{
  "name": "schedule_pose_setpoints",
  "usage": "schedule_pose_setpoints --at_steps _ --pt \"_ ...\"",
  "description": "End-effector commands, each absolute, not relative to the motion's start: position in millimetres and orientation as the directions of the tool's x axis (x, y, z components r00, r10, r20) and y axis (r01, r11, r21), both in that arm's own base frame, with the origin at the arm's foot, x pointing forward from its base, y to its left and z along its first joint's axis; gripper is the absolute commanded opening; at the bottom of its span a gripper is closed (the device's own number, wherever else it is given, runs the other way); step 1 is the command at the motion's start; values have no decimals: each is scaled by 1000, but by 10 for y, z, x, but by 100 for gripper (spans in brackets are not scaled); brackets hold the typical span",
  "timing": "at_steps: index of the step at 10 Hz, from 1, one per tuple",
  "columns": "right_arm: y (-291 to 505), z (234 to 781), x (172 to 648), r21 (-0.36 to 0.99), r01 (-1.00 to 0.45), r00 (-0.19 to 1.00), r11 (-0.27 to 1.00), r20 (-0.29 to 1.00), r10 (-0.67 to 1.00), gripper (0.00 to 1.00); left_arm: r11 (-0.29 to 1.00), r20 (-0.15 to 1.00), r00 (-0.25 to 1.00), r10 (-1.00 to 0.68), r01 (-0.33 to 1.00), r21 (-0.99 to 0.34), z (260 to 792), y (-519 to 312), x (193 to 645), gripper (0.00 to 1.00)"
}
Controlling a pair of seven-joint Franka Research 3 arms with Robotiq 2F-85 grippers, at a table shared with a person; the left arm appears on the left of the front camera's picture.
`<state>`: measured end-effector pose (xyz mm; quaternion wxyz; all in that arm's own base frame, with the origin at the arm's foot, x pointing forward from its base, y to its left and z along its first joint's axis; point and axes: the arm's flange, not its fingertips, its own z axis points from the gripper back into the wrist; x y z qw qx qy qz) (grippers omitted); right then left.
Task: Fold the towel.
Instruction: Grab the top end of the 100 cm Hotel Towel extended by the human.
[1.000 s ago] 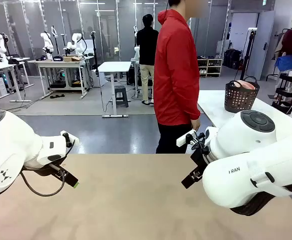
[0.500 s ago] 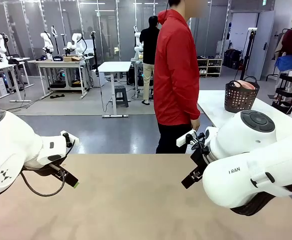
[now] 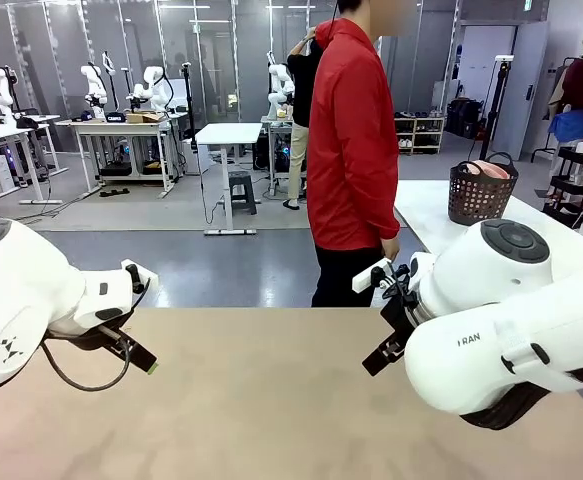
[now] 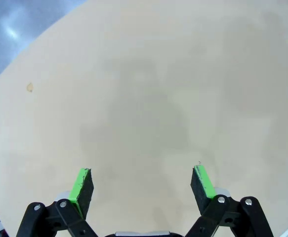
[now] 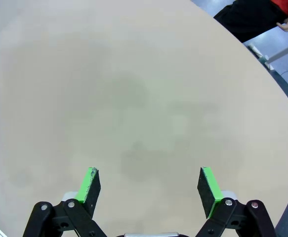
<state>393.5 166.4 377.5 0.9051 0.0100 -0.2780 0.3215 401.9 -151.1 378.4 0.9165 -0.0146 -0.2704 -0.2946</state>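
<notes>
You are hovering the left hand (image 4: 144, 183) wide open over the tan counter (image 3: 271, 400), gripping nothing. Beyond its far edge a person in a red jacket (image 3: 351, 150) is standing side-on. The right hand (image 5: 151, 185) is hanging equally wide and empty. The towel (image 3: 487, 168), it seems, is sitting bunched in the dark basket (image 3: 476, 205) on the farther counter (image 3: 421, 215) at right, well apart from both hands. You are best waiting until it is lying spread before you.

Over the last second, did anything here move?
Only the far person in black raised an arm. The left gripper and right gripper stayed put, open over the table; the towel stayed in the basket.
</notes>
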Motion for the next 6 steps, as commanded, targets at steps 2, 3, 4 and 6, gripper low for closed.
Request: schedule_pose_setpoints --at_steps 2,3,4,6 --pt "1441 4546 3885 64 -588 729 807 474 494 100 786 492 708 -507 614 -75 4679 -1316 4085 100" --pt "1239 4787 3932 162 -563 772 811 455 444 100 763 492 730 -474 620 -185 4949 -1143 4097 100" --pt "991 5000 3948 303 -545 809 782 433 396 100 712 501 740 -450 636 -300 5186 -923 4071 100" --pt "440 5285 3900 494 -514 841 701 449 301 100 621 488 787 -378 606 -497 5506 -385 3977 100"
